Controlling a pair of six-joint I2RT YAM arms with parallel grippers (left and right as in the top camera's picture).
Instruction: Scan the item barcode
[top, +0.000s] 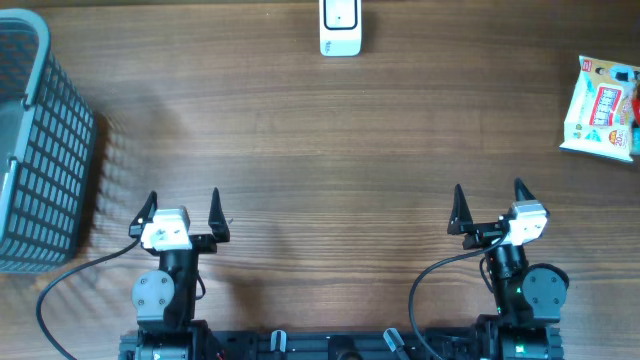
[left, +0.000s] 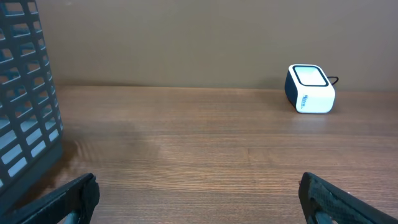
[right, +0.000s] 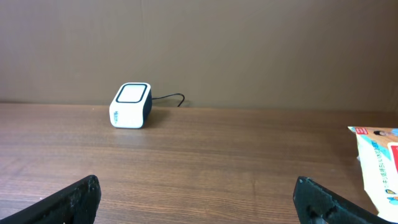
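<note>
The item, a flat white snack packet (top: 603, 107) with red and green print, lies at the table's far right edge; its corner (right: 379, 163) shows at the right of the right wrist view. A small white barcode scanner (top: 340, 27) with a dark base stands at the back centre, also in both wrist views (left: 309, 88) (right: 131, 105). My left gripper (top: 181, 208) sits near the front left, open and empty. My right gripper (top: 490, 203) sits near the front right, open and empty, well short of the packet.
A grey slatted plastic basket (top: 35, 140) stands at the left edge of the table, close to my left gripper, and its wall (left: 25, 93) fills the left of the left wrist view. A thin cable (right: 169, 98) runs behind the scanner.
</note>
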